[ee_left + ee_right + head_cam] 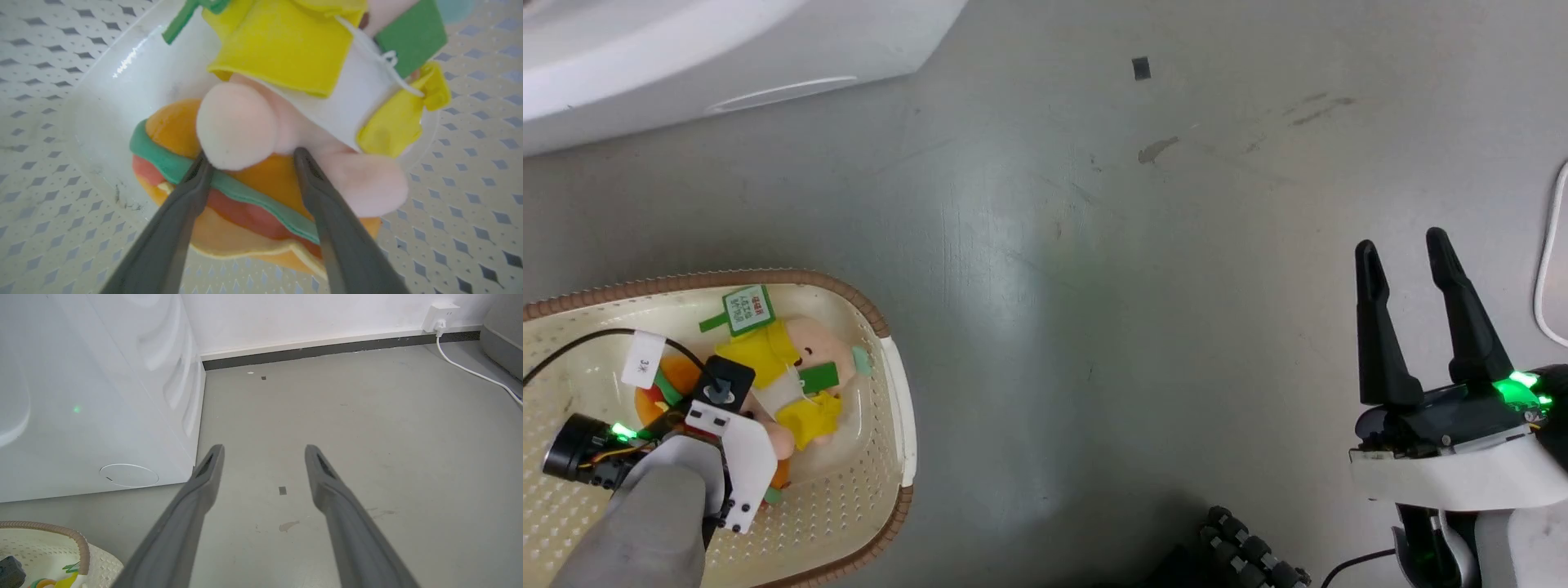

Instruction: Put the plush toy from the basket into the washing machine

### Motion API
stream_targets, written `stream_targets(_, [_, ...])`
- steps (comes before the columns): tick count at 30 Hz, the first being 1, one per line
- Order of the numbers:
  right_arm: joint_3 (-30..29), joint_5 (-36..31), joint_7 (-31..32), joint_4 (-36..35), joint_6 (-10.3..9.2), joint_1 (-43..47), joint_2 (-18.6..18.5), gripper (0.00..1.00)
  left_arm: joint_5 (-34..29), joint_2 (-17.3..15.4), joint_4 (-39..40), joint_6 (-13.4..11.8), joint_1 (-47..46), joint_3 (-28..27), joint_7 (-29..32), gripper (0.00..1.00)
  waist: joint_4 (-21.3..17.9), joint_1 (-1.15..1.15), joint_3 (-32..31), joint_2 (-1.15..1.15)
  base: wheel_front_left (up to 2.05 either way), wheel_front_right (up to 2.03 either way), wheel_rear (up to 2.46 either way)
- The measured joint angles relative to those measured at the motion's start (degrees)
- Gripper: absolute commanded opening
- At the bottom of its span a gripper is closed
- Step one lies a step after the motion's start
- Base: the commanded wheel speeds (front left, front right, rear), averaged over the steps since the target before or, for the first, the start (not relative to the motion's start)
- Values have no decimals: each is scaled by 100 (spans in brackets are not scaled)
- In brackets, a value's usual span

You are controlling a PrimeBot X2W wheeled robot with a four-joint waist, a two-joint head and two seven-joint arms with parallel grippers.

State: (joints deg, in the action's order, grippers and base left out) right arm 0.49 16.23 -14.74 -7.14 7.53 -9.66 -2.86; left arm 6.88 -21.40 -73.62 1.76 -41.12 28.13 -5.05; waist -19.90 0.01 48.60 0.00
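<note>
Down in the perforated basket (53, 196), the left end effector (251, 154), spread wide, straddles a rounded limb of the plush toy (282, 53)

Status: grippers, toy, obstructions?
Left gripper open, straddling pink leg of yellow-clothed plush toy in cream perforated basket. Right gripper open over grey floor. White cable lies to its right.
</note>
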Motion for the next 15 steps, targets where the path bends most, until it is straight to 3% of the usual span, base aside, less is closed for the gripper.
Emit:
stream_targets(3, [-3,0,0,-3,0,-2,0,100,13,-16,2,74,-44,29,137,99,-6,0,62,0,0,0,0])
stream_targets(4, [-4,0,0,-2,0,-7,0,100,23,-14,3,111,-51,38,209,37,-2,0,74,0,0,0,0])
stream_targets(5, [-10,-1,0,-1,0,-18,0,100,27,-10,5,157,-62,52,274,0,4,0,78,0,0,0,0])
stream_targets(15, [-108,-36,0,121,0,-57,0,100,264,241,-20,226,116,40,216,0,129,0,-300,0,0,0,0])
